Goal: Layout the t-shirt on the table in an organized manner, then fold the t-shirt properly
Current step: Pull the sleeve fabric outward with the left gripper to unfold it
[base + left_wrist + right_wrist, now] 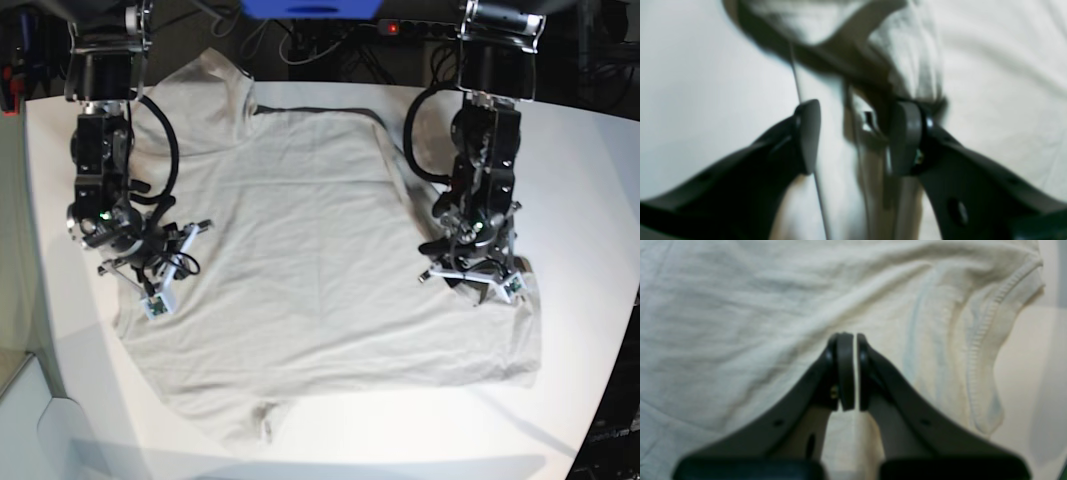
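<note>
1. Across the counter [590, 180], the t-shirt [320, 260] is lying spread mostly flat and wrinkled; layout is looking nearly done, folding not yet begun.
2. At the shirt's side edge, the left fingers [853, 136] are standing apart around a raised fold of cloth.
3. Over the shirt's opposite edge, the right fingers [851, 371] are sitting closed, seemingly empty.
4. Beyond the shirt's edges, bare counter is offering room.

I saw bare table [590, 190] open around the t-shirt [320, 250]; cables [330, 45] crowded its far edge.
</note>
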